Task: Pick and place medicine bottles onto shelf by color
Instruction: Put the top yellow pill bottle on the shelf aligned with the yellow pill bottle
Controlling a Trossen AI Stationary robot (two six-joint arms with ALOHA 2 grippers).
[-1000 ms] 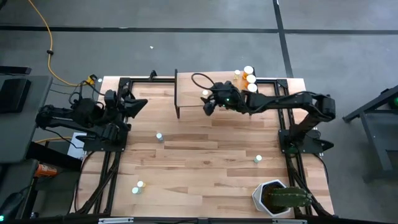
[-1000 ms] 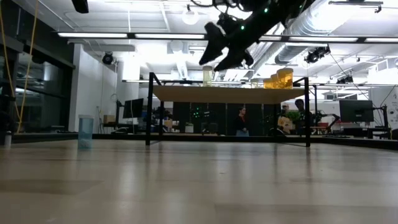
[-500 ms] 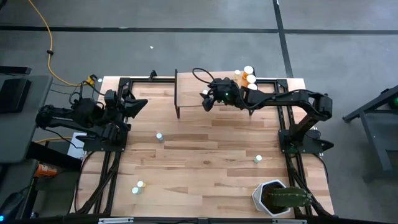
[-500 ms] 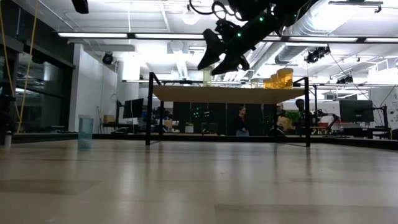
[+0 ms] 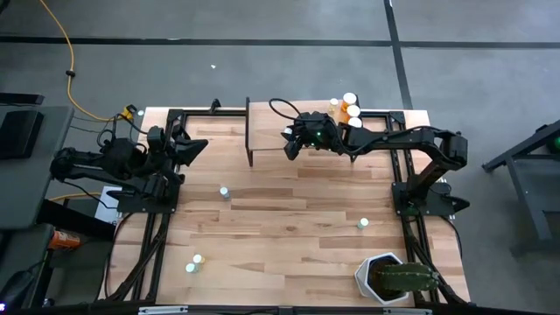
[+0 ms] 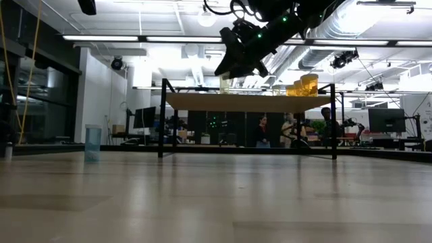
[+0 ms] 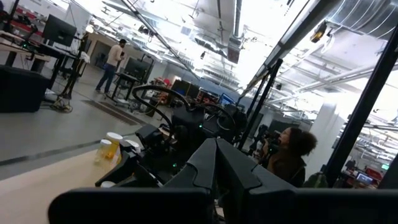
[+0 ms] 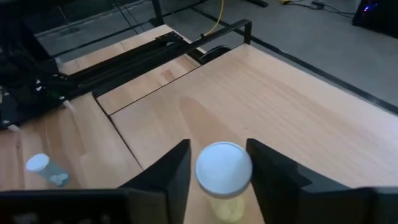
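Observation:
My right gripper [image 5: 290, 144] hangs open over the left part of the light-wood shelf [image 5: 262, 131]. A pale green bottle with a white cap [image 8: 224, 171] stands upright on the shelf board, between and below the two fingers, which do not touch it. In the low view it [image 6: 225, 84] stands just under the gripper [image 6: 229, 66]. Three orange bottles [image 5: 351, 107] stand at the shelf's far right end [image 6: 302, 86]. My left gripper [image 5: 199, 144] waits shut at the table's left side.
Loose bottles stand on the striped tabletop: one left of centre [image 5: 224, 191], one at the right [image 5: 363, 224], two near the front left [image 5: 194, 262]. A white pot with a green plant [image 5: 389, 278] stands at the front right. People show in the room behind.
My right gripper has hardly moved over the shelf, staying open. The pale green bottle has kept its place on the shelf board.

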